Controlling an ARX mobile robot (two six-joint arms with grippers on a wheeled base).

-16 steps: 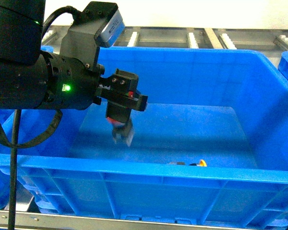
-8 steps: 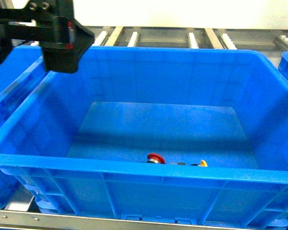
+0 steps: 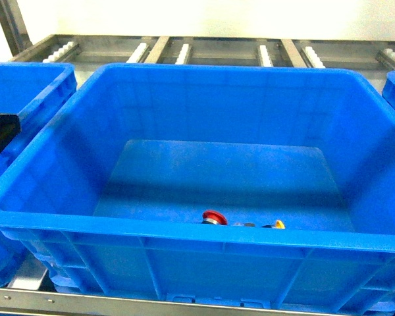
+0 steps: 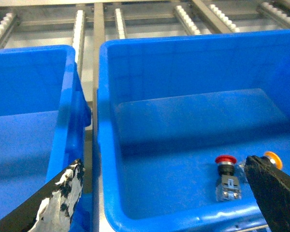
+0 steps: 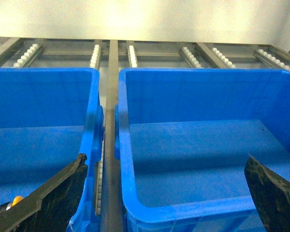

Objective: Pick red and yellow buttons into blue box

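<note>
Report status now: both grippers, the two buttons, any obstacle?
Left gripper open, empty. Right gripper open, empty. Red button and yellow button inside blue box. No obstacle seen.

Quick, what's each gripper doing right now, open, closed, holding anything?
Left gripper: open, holding nothing.
Right gripper: open, holding nothing.

The blue box (image 3: 217, 99) is showing smooth moulded plastic with a soft sheen, its floor looking duller and faintly scuffed. The red button (image 4: 226, 159) is wearing a glossy plastic cap over a clear and dark blocky base. The roller rack (image 5: 135, 48) is presenting brushed grey metal rails with pale plastic rollers. The left gripper (image 4: 164, 203) is displaying matt black fingers (image 4: 63, 193), one with a worn, flaking whitish coating.
</note>
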